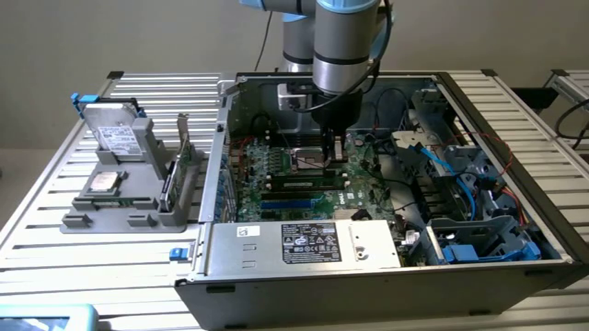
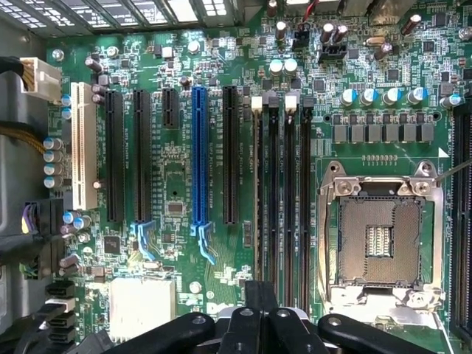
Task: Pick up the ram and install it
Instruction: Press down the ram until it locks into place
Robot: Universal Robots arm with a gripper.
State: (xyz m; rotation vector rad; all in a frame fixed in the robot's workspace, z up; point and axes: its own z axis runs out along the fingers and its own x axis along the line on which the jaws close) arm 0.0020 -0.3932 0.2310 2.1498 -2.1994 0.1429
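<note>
Your end effector (image 1: 333,155) is down inside the open computer case (image 1: 368,276), hanging over the motherboard (image 1: 276,172) right by the processor socket (image 1: 308,160). From the wrist you're looking straight down on the board: the end effector (image 2: 259,299) has its fingers pressed together, fully closed, and you've got nothing showing between them. So that's a closed, empty-looking grip above the board.

The memory slots (image 2: 282,192) run as a row of long black channels just beside the processor socket (image 2: 380,236), at 9 o'clock from it in the wrist view. A stick is standing in one of them. One step further at 9 o'clock sits the blue slot (image 2: 199,155).

Now the ram (image 1: 115,203). In the exterior view it's in its slot on the motherboard, right by your end effector. It looks like the thin green strip standing on the near side of the processor socket, though it's small there and hard to be sure of. In the grey holder out on the bench is a square processor chip (image 1: 103,183), then a hard drive (image 1: 117,136). The taller green card (image 1: 184,162) stands upright at 3 o'clock, between them and the case.
</note>
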